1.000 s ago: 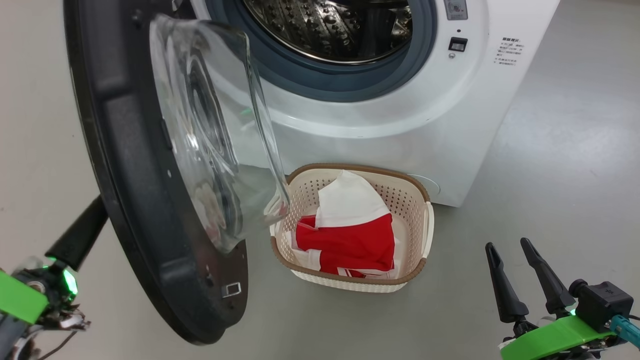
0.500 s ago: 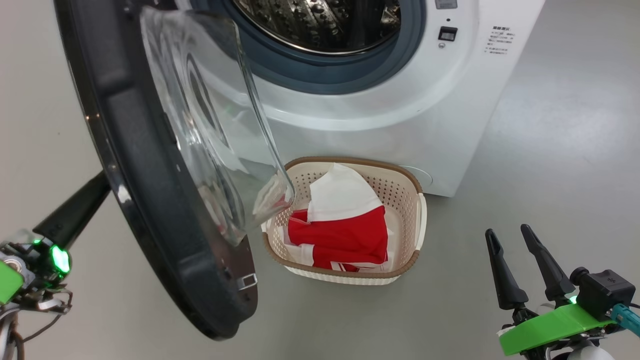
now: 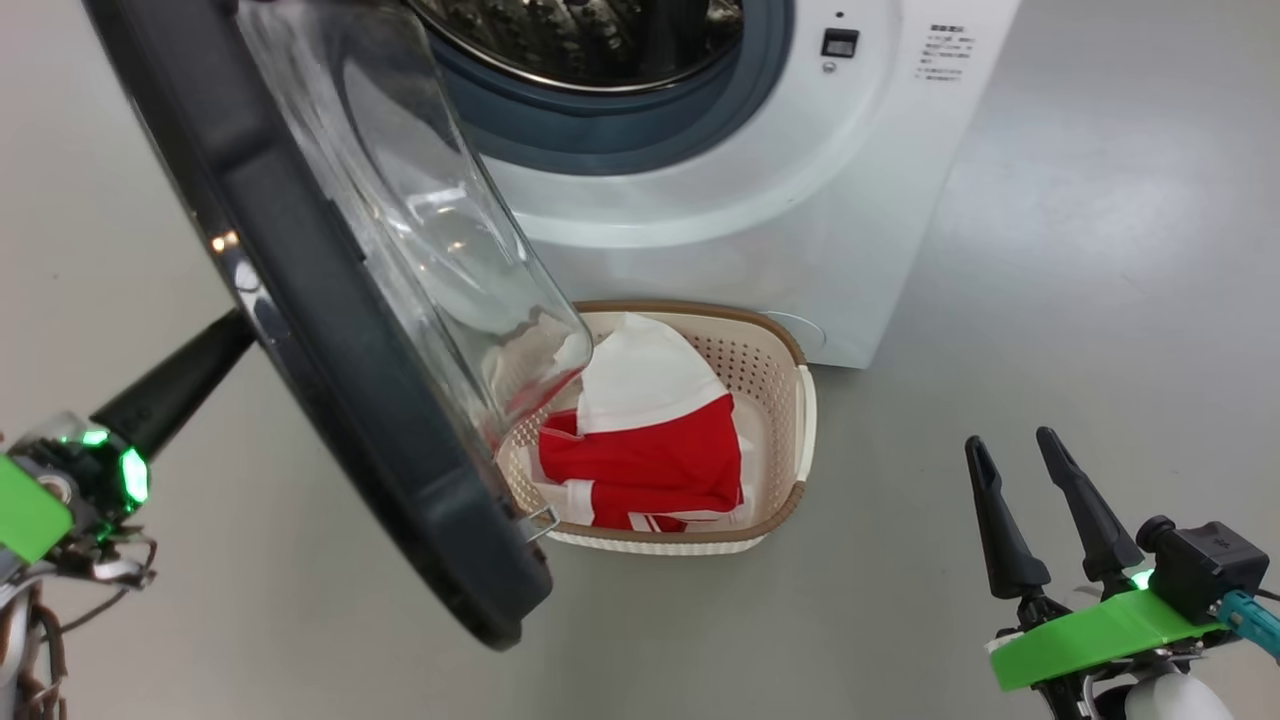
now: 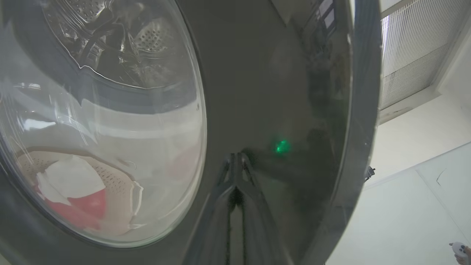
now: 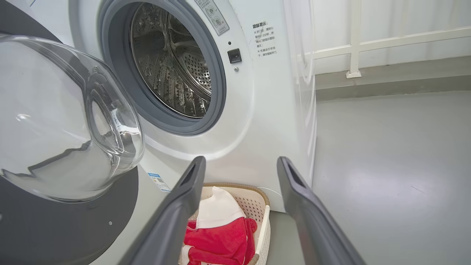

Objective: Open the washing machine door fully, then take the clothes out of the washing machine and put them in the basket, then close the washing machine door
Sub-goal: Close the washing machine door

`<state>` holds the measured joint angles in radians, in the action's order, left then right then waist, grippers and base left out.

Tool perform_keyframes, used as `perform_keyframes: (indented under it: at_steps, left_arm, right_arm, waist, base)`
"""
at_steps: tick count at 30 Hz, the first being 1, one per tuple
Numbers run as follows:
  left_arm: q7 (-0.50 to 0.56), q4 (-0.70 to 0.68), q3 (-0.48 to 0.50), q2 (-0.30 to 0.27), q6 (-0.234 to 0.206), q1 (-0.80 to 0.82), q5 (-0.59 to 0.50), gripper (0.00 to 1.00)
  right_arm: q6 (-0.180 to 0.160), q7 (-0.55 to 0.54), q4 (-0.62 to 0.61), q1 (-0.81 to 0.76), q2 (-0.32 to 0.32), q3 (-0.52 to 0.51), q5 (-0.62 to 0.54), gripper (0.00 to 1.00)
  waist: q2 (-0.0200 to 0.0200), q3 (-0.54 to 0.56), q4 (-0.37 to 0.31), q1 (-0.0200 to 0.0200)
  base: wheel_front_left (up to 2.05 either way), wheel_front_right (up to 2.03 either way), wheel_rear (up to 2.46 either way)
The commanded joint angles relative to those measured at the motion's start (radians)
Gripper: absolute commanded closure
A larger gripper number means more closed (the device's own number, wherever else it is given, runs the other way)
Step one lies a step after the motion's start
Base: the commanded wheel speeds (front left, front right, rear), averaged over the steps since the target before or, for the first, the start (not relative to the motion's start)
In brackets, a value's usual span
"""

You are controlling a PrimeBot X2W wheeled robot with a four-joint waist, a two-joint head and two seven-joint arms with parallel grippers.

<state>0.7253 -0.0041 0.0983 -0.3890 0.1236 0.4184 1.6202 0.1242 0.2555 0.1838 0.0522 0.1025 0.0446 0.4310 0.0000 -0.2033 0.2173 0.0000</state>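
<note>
Swung nearer shut than a second ago: door [image 3: 330, 380], with closed left gripper [image 4: 236, 156] pressing its outer face. Open, empty: right gripper [image 3: 1008, 442]. In basket [image 3: 805, 420]: clothes [image 3: 650, 460].

One washing machine [image 3: 760, 200]; one door [image 3: 300, 330]; one basket [image 3: 790, 440] at 6 o'clock below the drum; clothes [image 3: 650, 460], number indiscernible; two two-fingered grippers: left gripper [image 4: 235, 158], right gripper [image 3: 1008, 440].

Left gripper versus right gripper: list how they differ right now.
The left gripper is shut, fingers pressed together; the right gripper is open, fingers spread. The left gripper's tips sit against the glossy outer face of the washing machine door; the right gripper touches nothing, poised over the floor to the right of the basket. Both have two long dark fingers.
</note>
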Motion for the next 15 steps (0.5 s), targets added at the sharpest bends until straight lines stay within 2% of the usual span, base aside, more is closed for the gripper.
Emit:
perform_keyframes:
  at_steps: [1, 9, 15]
  left_arm:
    - [0.011, -0.026, 0.03, -0.029, 0.007, 0.064, -0.023, 1.0]
    - [0.014, -0.031, 0.006, -0.017, 0.007, 0.107, -0.053, 1.0]
    - [-0.024, -0.048, -0.032, -0.004, 0.007, 0.136, -0.092, 1.0]
  right_arm:
    - [0.007, 0.006, -0.027, 0.034, 0.003, 0.021, -0.005, 0.0]
    - [0.007, 0.006, -0.029, 0.054, -0.009, 0.018, -0.003, 0.0]
    - [0.007, 0.006, -0.03, 0.062, -0.02, 0.016, 0.0, 0.0]
  waist:
    - [0.0, -0.012, -0.02, 0.0]
    - [0.0, -0.037, -0.068, 0.0]
    - [0.0, -0.054, -0.112, 0.0]
  base:
    - [0.0, 0.0, 0.0]
    - [0.0, 0.0, 0.0]
    - [0.0, 0.0, 0.0]
